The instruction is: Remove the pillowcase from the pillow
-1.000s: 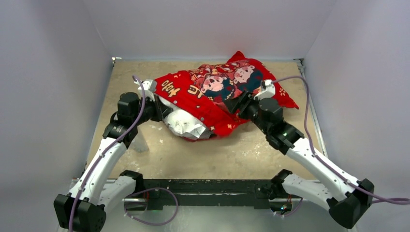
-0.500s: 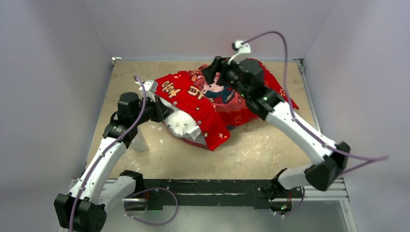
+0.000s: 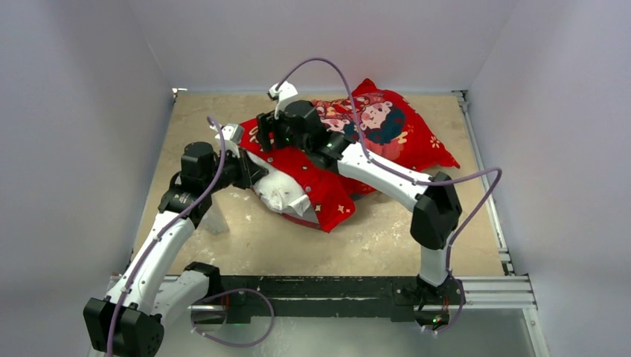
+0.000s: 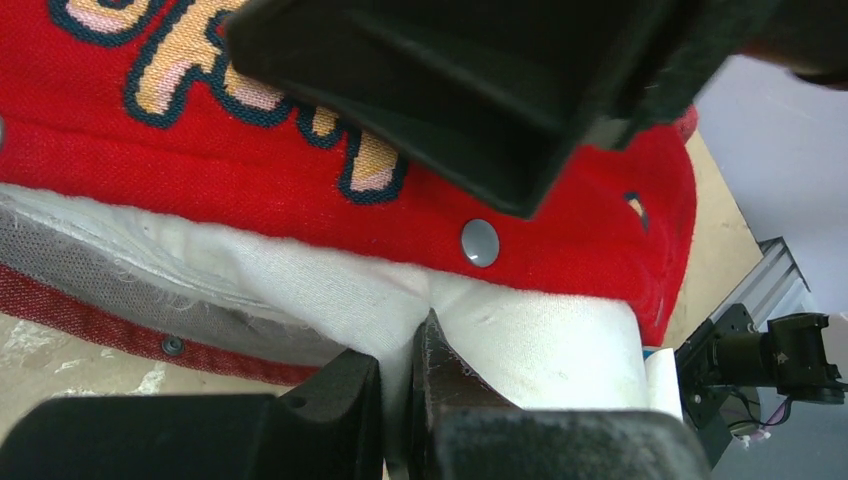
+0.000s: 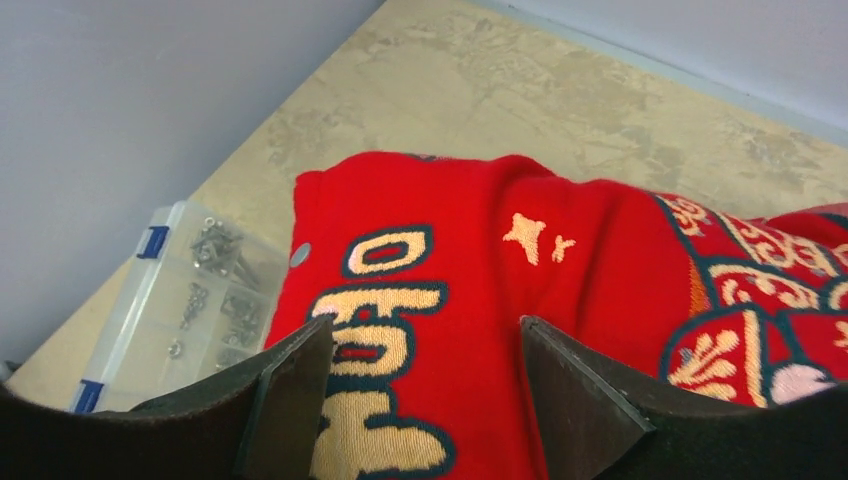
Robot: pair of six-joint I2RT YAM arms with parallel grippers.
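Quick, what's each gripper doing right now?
Left gripper: shut on the pillow.
Right gripper: open, over the pillowcase, holding nothing.

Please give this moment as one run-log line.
left gripper: shut on pillow | right gripper: open over pillowcase | pillow partly exposed

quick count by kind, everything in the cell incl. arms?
pillowcase (red): 1
pillow (white): 1
clear parts box: 1
robot arms: 2, left arm and right arm
Total: 5
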